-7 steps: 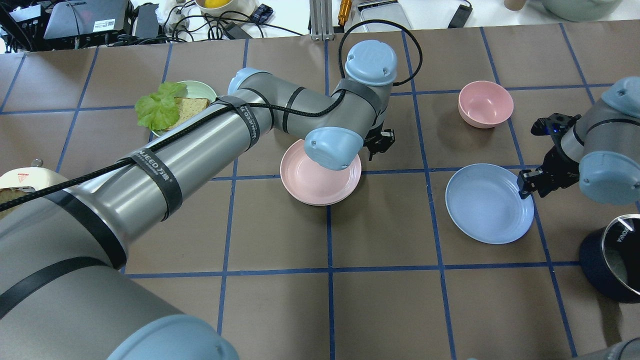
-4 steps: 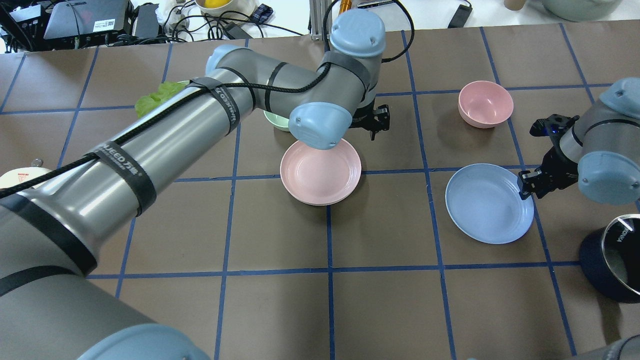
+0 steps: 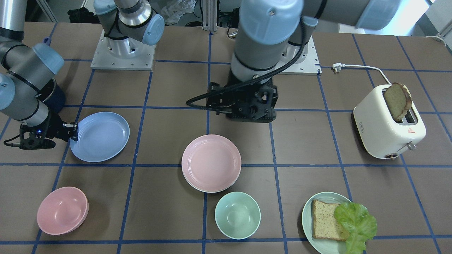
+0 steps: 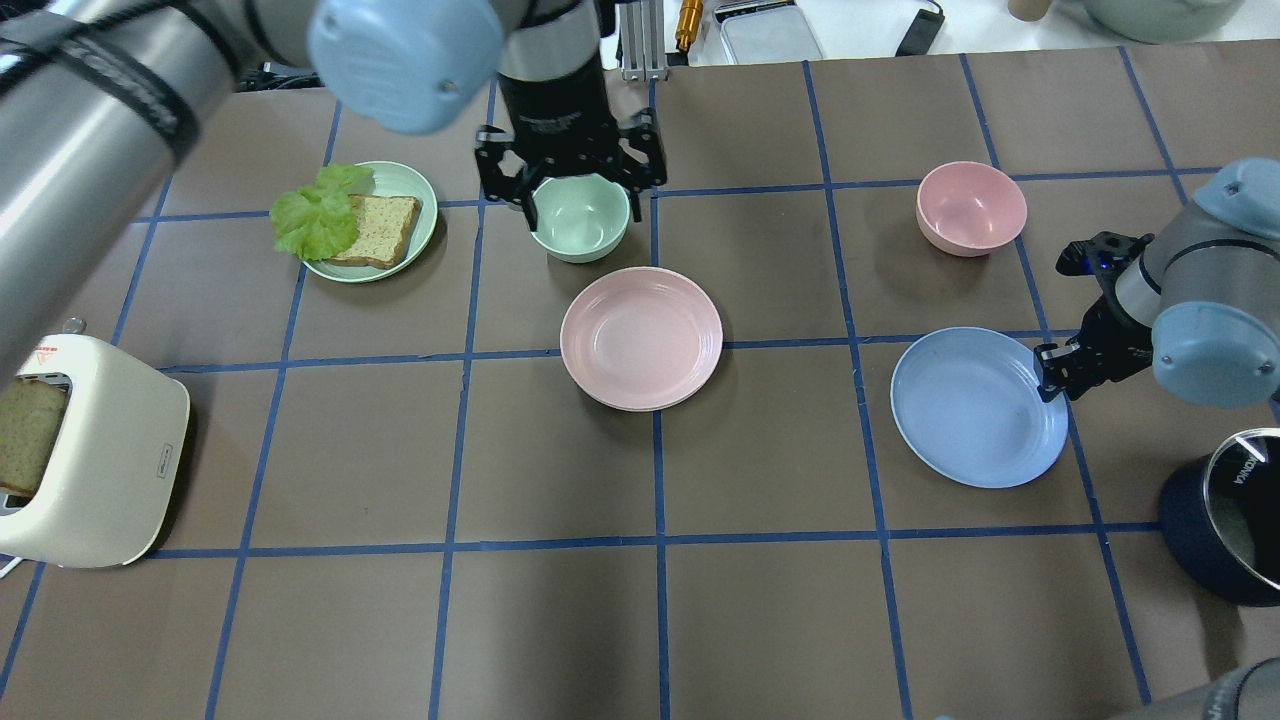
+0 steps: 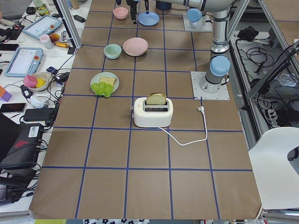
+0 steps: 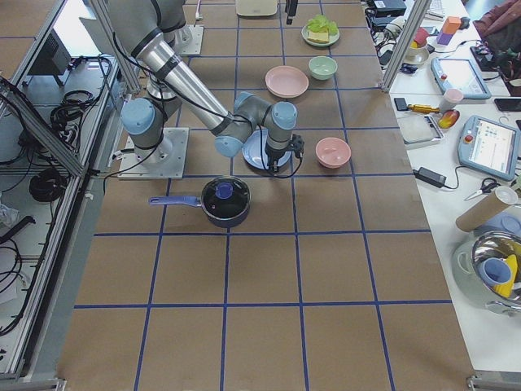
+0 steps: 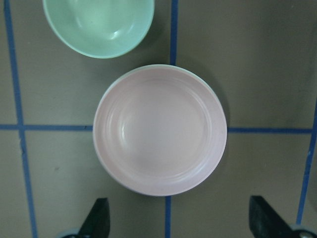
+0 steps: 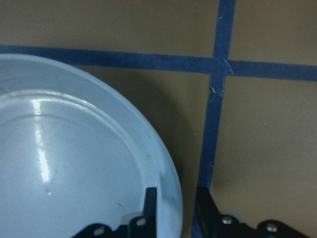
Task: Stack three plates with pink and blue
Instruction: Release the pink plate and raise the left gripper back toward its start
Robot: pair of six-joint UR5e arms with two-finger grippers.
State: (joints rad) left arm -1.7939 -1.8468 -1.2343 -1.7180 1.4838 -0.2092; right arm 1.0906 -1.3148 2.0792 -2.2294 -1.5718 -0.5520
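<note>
Left claw (image 4: 570,188): released, its fingers spread wide with nothing between them. It is raised well above the counter (image 4: 780,600), and its wrist view looks straight down on the pink plate (image 4: 641,338).

Right claw (image 4: 1050,372): closing on the rim of the blue plate (image 4: 978,407). One finger (image 8: 150,210) lies inside the rim and the other outside it, on the edge toward the robot's right.

Pink plate: at the middle of the counter, lying level.


Blue plate: on the robot's right, well apart from the pink plate and not stacked. Whether the held edge is off the counter cannot be told.

Mint bowl (image 4: 580,218): just beyond the pink plate on the far side from the robot, near it but apart.

Pink bowl (image 4: 971,207): beyond the blue plate, apart from it, and empty.

Green plate (image 4: 405,190): on the robot's left, far side; it carries a bread slice and a lettuce leaf.

Toaster (image 4: 95,480): at the robot's left, with a bread slice standing in its slot.

Pot (image 4: 1215,520): dark blue and lidded, near the robot's right arm, on the near side of the blue plate.
</note>
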